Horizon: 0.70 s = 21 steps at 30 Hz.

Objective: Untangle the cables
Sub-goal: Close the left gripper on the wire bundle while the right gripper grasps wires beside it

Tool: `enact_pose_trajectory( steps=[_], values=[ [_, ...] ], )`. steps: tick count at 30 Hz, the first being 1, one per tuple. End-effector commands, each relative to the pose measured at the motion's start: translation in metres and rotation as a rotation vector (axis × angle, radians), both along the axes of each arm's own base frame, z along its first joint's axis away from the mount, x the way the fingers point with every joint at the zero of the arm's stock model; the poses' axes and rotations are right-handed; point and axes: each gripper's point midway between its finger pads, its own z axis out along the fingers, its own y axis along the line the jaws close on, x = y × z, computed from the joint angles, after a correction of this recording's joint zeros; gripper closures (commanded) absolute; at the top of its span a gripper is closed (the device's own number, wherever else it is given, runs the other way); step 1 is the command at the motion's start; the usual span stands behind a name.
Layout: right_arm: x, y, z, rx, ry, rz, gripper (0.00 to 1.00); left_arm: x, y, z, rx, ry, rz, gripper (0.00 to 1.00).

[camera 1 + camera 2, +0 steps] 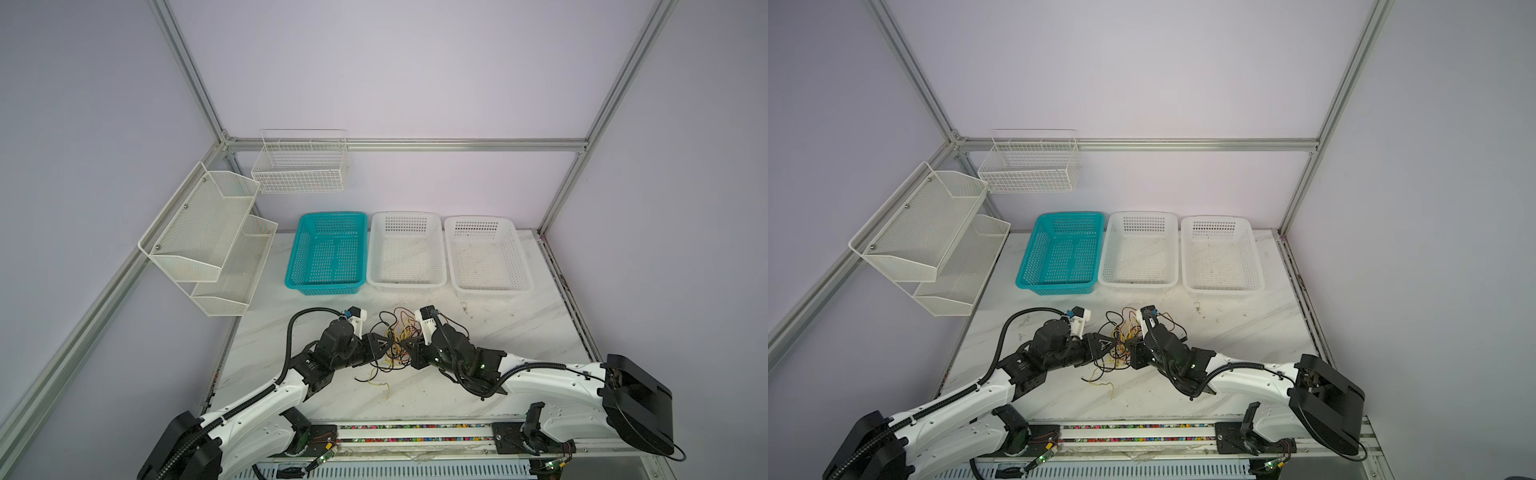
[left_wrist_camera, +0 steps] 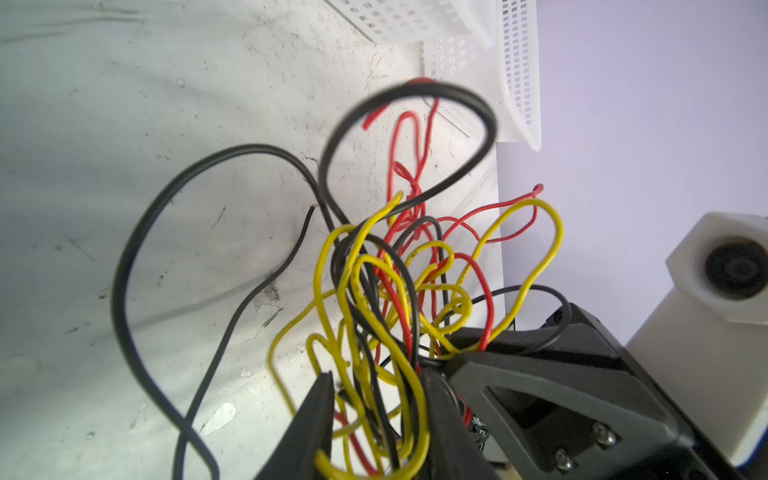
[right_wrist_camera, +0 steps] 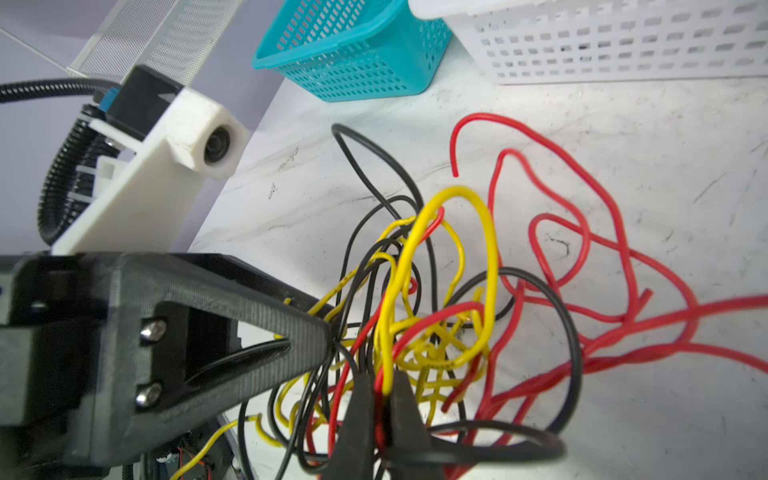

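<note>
A: Start with the table (image 1: 519, 332): holding what?
B: Holding the cables (image 1: 397, 340), black, yellow and red, bunched at its front middle, loose ends trailing toward the near edge.
A: And the left tool (image 2: 379, 376)?
B: Spread apart, straddling several strands, no clear pinch.
A: The right tool (image 3: 382, 376)?
B: Clamped together on yellow and red cables.

**Robotics laboratory, enclosed test cell.** A cell was formed by an aluminium profile frame (image 1: 407, 144) and plain lilac panels (image 1: 395, 83). A left arm (image 1: 257, 399) and a right arm (image 1: 552, 374) were mounted on a rail (image 1: 415, 434) at the near edge of a marble-patterned tabletop (image 1: 519, 332). A camera (image 3: 216, 145) was fixed at each wrist. A teal basket (image 1: 322, 287) and two white baskets (image 1: 406, 284) (image 1: 494, 289) were ranged at the back. A mesh rack (image 1: 199, 232) and a wire basket (image 1: 299, 174) were hung on the walls. Loose cables (image 1: 395, 328) were heaped between the arms.
</note>
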Motion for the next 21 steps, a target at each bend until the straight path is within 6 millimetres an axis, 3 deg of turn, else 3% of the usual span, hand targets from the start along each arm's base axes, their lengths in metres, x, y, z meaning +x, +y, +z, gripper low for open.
enact_pose_trajectory(
  steps=[1, 6, 21],
  values=[
    [0.002, 0.011, 0.03, 0.111, -0.04, 0.014, 1.0, 0.006, 0.005, -0.005, 0.016, -0.016, 0.038, 0.74],
    [0.003, 0.004, 0.023, 0.081, -0.029, -0.014, 1.0, 0.009, 0.008, -0.013, 0.038, -0.012, 0.053, 1.0],
    [-0.002, -0.049, 0.018, 0.058, 0.027, -0.163, 0.98, 0.012, 0.035, -0.021, 0.172, -0.014, 0.145, 1.0]
  ],
)
